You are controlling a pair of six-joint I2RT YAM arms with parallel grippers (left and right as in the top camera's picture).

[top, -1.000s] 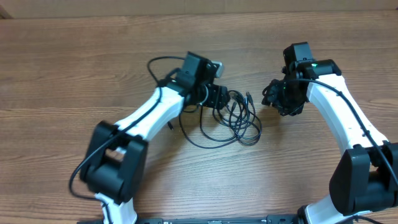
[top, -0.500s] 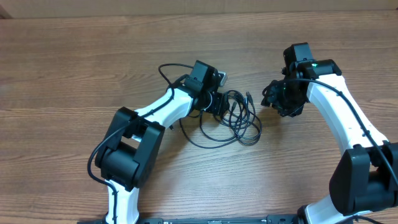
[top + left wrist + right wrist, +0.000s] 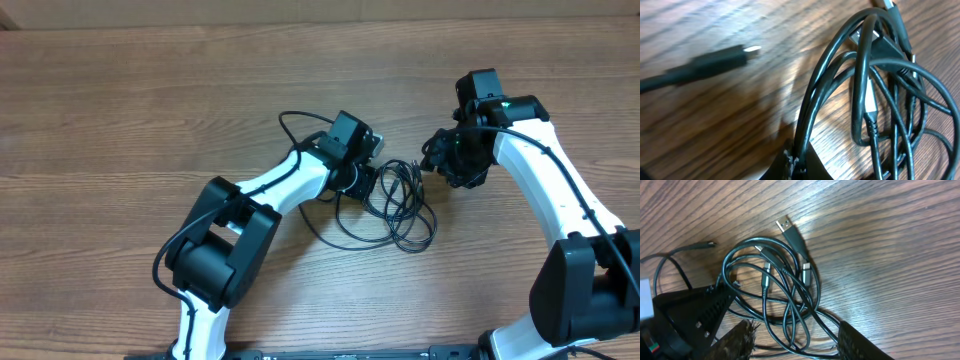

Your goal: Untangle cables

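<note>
cables [image 3: 395, 200]: lay as tangled black loops on the counter [image 3: 120, 120], between the two grippers.
left gripper [image 3: 365, 182]: sat at the left edge of the cables, clamped shut on a few strands.
right gripper [image 3: 437, 158]: was just right of the cables, half open and holding nothing.
plug [image 3: 785, 225]: silver-tipped, poked out at the edge of the cables.

Brown wood-grain table [image 3: 110, 110], w/ darker streaks.

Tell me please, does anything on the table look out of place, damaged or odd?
Only the cables stand out: several black loops lie crossed over each other in one tangled bundle in the middle of the wooden table, with a USB plug sticking out. I see no damage or spill.
</note>
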